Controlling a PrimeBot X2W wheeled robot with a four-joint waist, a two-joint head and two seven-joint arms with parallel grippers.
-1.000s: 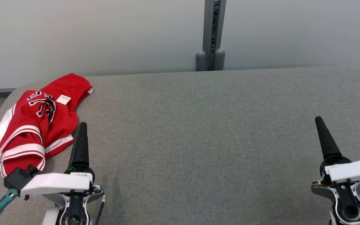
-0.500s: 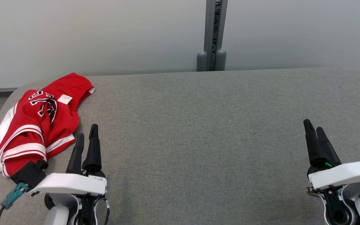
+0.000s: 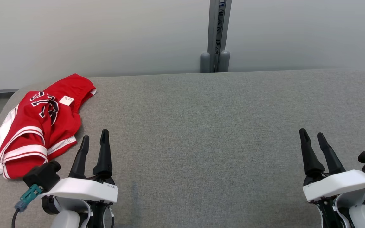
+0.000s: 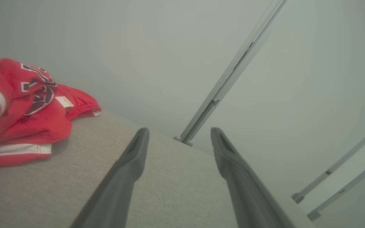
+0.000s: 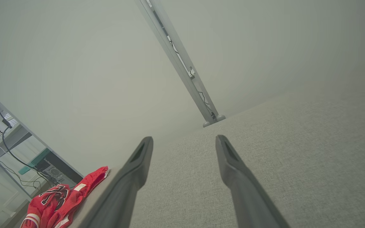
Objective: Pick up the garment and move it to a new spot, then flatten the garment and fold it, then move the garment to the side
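The garment (image 3: 40, 123) is a crumpled red jersey with white stripes, black lettering and a small white tag, lying at the far left corner of the grey table (image 3: 201, 126). It also shows at the left of the left wrist view as the garment (image 4: 21, 107), and small at the lower left of the right wrist view, the garment (image 5: 59, 202). My left gripper (image 3: 94, 137) hovers just right of its near edge, open and empty. My right gripper (image 3: 311, 134) stands open and empty far over at the table's right side.
A grey post (image 3: 215, 34) rises along the pale wall behind the table's far edge. The table's left edge runs just beyond the garment. In the right wrist view a shelf with cables (image 5: 8, 148) stands past that edge.
Both wrists have rolled, so each gripper's two fingers now show side by side. Both grippers have drawn back towards me, and the left one has drifted right. The garment has not moved.
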